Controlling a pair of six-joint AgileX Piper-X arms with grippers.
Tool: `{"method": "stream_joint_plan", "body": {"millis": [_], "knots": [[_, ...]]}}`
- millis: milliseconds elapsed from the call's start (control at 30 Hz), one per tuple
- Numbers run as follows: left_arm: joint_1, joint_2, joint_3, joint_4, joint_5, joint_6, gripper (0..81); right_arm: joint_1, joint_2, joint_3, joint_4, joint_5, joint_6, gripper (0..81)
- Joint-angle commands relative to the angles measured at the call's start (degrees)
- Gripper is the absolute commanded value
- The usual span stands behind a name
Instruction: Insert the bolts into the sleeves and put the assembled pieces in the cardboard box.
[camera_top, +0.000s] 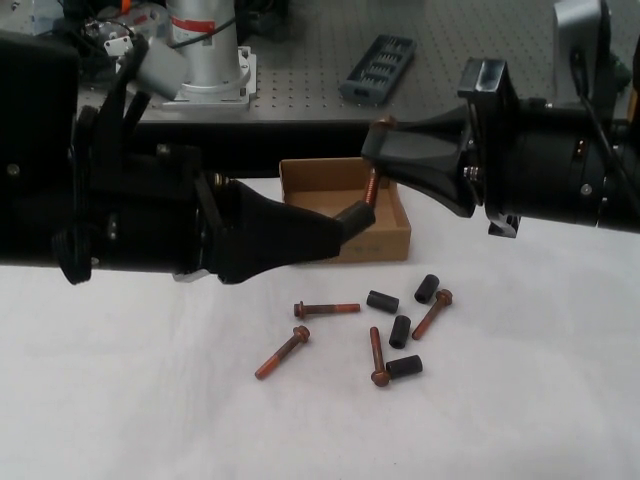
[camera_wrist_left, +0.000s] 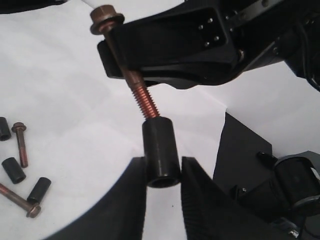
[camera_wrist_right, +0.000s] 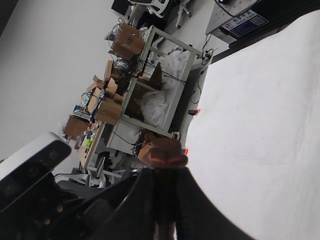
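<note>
Over the box (camera_top: 397, 243), as the high view has it: left claw (camera_top: 357, 213) pinched shut on a black sleeve (camera_wrist_left: 161, 150), gripped near one end between both fingers (camera_wrist_left: 200, 200). Facing it from the other side and a little higher, right claw (camera_top: 378, 137) clamped on a copper bolt (camera_wrist_left: 131, 70) just under the head, thread pointing down at the sleeve. Thread tip right at the sleeve's free end, bolt leaning well off the sleeve's line; cannot tell how far in. In the right wrist view, bolt head (camera_wrist_right: 162, 152) poking out past the two dark fingertips. On the white cloth (camera_top: 150, 410), nearer than the box: four loose bolts (camera_top: 327, 309) and four loose sleeves (camera_top: 383, 301), scattered close together. Behind the box, on a grey perforated table (camera_top: 300, 60), a dark rack (camera_top: 378, 68).
</note>
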Motion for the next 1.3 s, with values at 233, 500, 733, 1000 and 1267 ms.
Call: {"method": "stream_joint_plan", "body": {"millis": [233, 500, 733, 1000, 1267], "knots": [[-0.93, -0.02, -0.27, -1.16, 0.67, -0.37, 0.6, -0.03, 0.12, -0.25, -5.37, -0.47, 2.22, 2.8], [-2.86, 1.35, -0.27, -1.27, -1.01, 1.69, 0.6, 0.41, 0.12, -0.29, -6.99, -3.49, 2.93, 2.8], [-2.86, 1.35, -0.27, -0.13, -0.43, 1.67, 0.6, 1.01, 0.12, -0.29, -7.18, -3.56, 2.66, 2.8], [-2.73, 1.35, -0.27, 2.44, -2.30, 3.98, 0.6, -1.64, 0.12, -0.29, -7.18, -4.40, 1.37, 2.8], [-2.60, 1.08, -0.27, 2.60, -4.11, 3.98, 0.6, -2.10, 0.12, -0.29, -0.64, -4.39, -2.81, 2.8]]}}
